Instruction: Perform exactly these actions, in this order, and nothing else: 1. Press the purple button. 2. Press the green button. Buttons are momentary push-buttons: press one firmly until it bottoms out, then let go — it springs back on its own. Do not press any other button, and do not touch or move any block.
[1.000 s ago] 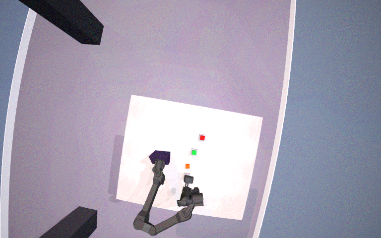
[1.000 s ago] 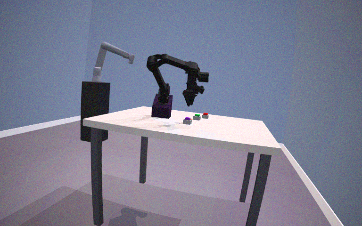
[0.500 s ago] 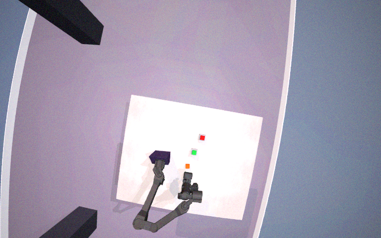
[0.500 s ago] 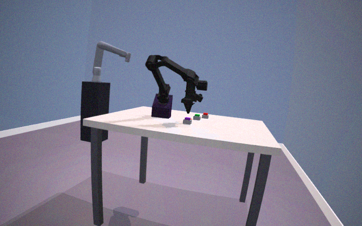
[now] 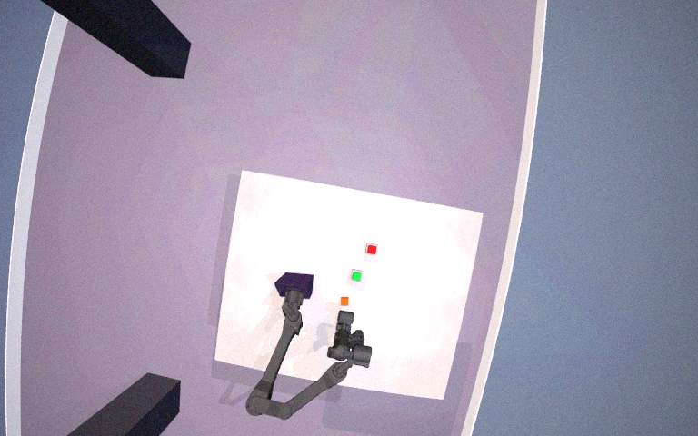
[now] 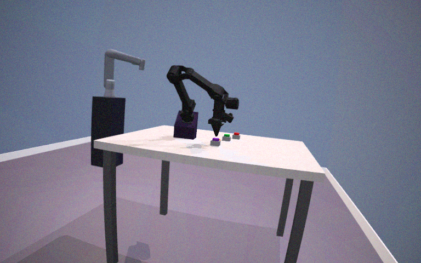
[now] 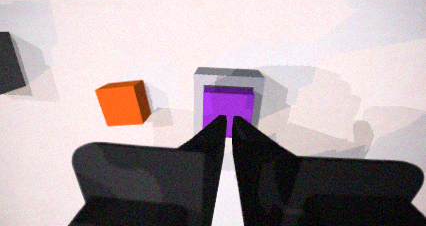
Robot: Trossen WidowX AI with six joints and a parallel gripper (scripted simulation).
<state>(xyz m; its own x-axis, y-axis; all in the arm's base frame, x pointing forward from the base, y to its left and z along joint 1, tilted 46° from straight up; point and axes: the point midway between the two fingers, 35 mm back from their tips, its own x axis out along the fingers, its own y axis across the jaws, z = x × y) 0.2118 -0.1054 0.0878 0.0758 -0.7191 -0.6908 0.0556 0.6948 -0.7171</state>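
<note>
The purple button sits raised on its grey base. In the top view the arm hides it. My gripper is shut with nothing between its fingers. Its tips are a little above the purple button; the wrist view shows them over the cap's lower part, with a small gap above the cap in the exterior view. The green button stands raised on its grey base, beyond the orange block; its cap is not in the wrist view.
An orange block lies between the purple and green buttons, close beside the purple one. A red button stands beyond the green one. The dark purple box under the arm's base stands on the white table.
</note>
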